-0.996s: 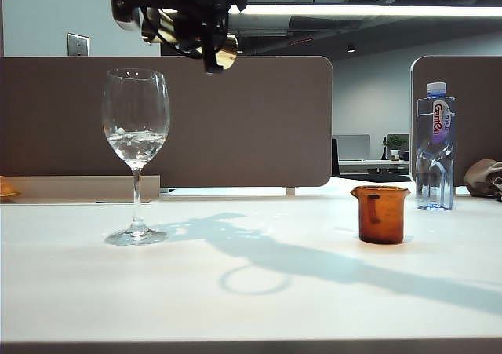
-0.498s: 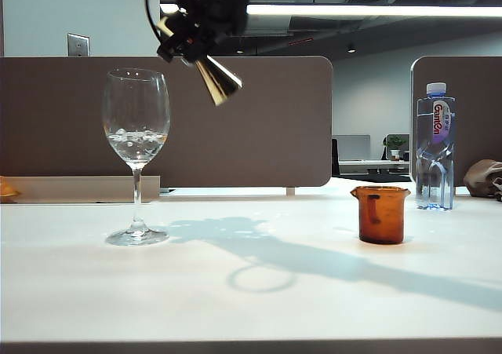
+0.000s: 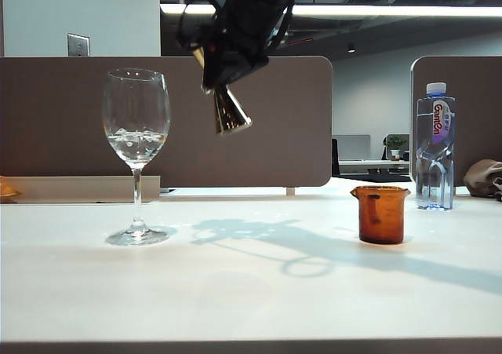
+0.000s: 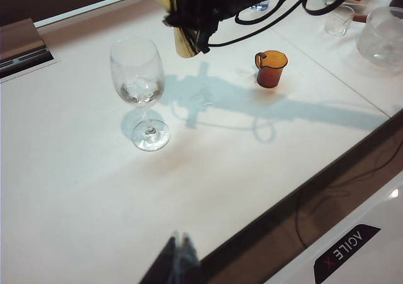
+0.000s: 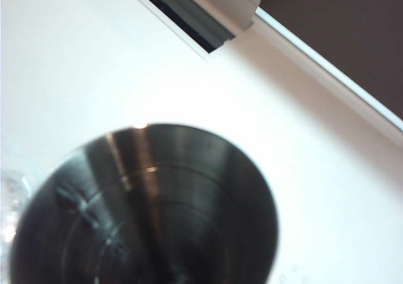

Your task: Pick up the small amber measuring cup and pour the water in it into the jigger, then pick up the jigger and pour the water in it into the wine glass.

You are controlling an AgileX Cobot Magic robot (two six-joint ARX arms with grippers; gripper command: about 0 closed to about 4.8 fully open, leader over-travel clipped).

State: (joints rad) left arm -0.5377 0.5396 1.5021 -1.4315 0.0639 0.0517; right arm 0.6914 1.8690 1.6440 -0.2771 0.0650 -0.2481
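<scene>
Your right gripper [image 3: 223,75] pinches jigger [image 3: 230,112], tilted, high beside wine glass [image 3: 136,134], amber-cup side. Water [image 3: 136,144] in glass. Amber measuring cup [image 3: 381,213] farther that side. Left gripper [image 4: 179,251] pressed together, near table edge, idle.

A clear plastic water bottle [image 3: 434,146] with a blue cap stands upright at the white table's [image 3: 235,299] far right; brown partition panels [image 3: 259,126] behind. A small clear cup [image 4: 339,20] sits beside a larger clear bowl [image 4: 381,36].

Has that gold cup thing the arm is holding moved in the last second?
Yes. The jigger has swung right, away from the wine glass, and come down, now hanging tilted in the right end effector.
</scene>
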